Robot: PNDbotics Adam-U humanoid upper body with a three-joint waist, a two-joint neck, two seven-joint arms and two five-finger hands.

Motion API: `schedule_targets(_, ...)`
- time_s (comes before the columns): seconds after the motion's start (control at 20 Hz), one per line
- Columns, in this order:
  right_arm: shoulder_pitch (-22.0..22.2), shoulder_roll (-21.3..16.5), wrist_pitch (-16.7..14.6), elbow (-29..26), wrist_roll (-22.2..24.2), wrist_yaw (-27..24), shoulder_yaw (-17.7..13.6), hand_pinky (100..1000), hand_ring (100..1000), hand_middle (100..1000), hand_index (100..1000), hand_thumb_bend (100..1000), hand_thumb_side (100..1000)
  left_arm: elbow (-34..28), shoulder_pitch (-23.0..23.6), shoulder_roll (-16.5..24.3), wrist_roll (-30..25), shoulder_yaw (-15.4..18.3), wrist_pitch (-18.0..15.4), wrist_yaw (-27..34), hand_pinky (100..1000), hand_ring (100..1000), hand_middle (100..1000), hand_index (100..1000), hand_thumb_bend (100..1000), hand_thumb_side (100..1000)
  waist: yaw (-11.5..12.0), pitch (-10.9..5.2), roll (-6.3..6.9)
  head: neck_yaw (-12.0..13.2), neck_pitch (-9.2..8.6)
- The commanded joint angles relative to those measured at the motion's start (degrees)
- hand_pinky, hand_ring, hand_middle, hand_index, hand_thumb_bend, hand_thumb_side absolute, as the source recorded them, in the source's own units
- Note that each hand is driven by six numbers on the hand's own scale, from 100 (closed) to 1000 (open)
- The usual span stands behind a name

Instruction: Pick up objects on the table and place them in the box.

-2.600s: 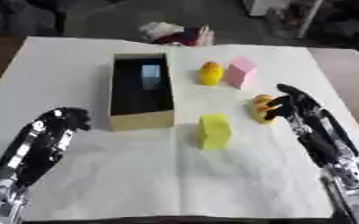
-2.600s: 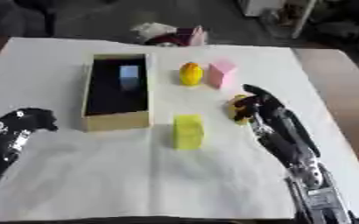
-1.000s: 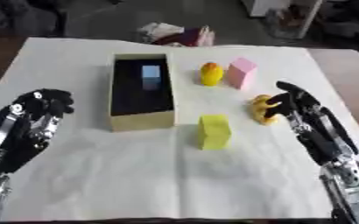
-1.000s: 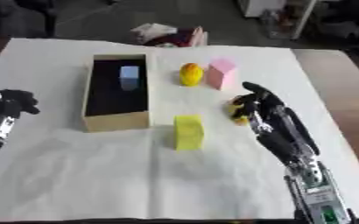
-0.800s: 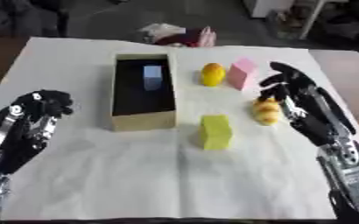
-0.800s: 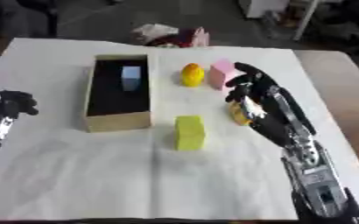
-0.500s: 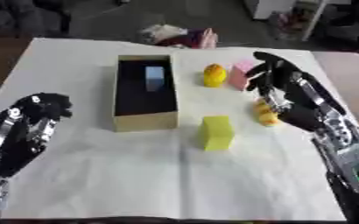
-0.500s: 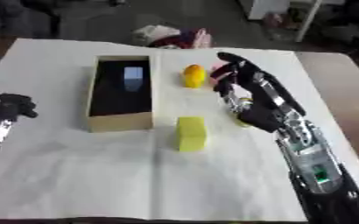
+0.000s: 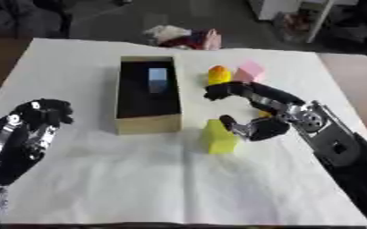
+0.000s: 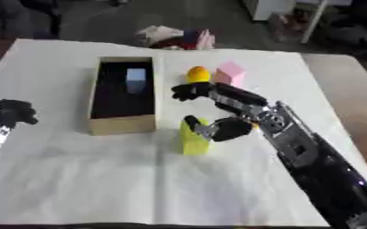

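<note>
**Grasping the yellow block: right-hand approach**

With the fingers point(image 9: 222, 91) of the right hand point(image 9: 266, 116) spread wide in an open arc and holding nothing, the step in hand appears to be closing on the yellow block point(image 9: 219, 137). The thumb hovers well above the block, not yet near contact; the fingers arch above and beyond it, toward the box.

Procedure, as judged from this position:

1. Lower the fingers over the block's far side so that thumb and fingers face each other across it.
2. Close only once both sides are covered; a one-sided push is likely to slide or tip the block on the white cloth.
3. Lift straight up before moving left, so the block clears the box point(image 9: 147, 128) wall.

The block stands upright on the surface, near the box's front right corner. The box already holds a pale blue block point(image 9: 158, 79). A yellow-orange object point(image 9: 217, 74) and a pink block point(image 9: 250, 70) lie behind the hand, near the fingers; avoid sweeping them.

The left hand point(image 9: 32, 127) is held raised at the lower left with fingers curled, holding nothing.
</note>
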Motion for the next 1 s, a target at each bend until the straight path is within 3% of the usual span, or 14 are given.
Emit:
schedule_targets(0.05, -2.26, -2.12, -2.99, 1.02, 3.01, 3.17, 1.11, 901, 935, 921, 1000, 100, 551, -0.52, -0.32, 0.13, -0.21, -0.01, -0.07, 0.22, 791, 633, 623, 742, 100, 669, 0.09, -0.82, 0.16, -0.34, 0.27)
schedule_targets(0.2, -3.67, -2.29, -5.67, 2.59, 5.76, 5.92, 1.93, 925, 965, 944, 1000, 104, 580, -0.46, -0.30, 0.11, -0.27, -0.06, -0.08, 0.20, 791, 633, 623, 742, 100, 669, 0.15, -0.88, 0.14, -0.56, 0.27)
schedule_targets(0.3, -4.57, -2.56, -7.25, 3.41, 7.62, 7.78, 2.88, 941, 988, 959, 1000, 156, 575, -0.45, -0.29, 0.11, -0.30, -0.09, -0.09, 0.20, 791, 633, 623, 742, 100, 670, 0.26, -0.89, 0.14, -0.71, 0.27)
schedule_targets(0.55, -5.83, -3.34, -10.65, 4.93, 12.35, 12.51, 5.67, 957, 1000, 978, 1000, 215, 479, -0.36, -0.21, 0.14, -0.39, -0.17, -0.06, 0.12, 790, 633, 622, 742, 100, 671, 0.39, -0.96, -0.01, -0.97, 0.27)
schedule_targets(1.0, -5.19, -2.66, -14.35, 3.40, 21.33, 21.50, 3.87, 965, 1000, 984, 1000, 266, 438, -0.23, -0.14, 0.09, -0.37, -0.17, -0.07, 0.04, 789, 632, 622, 742, 100, 673, 0.25, -1.00, -0.15, -0.99, 0.27)
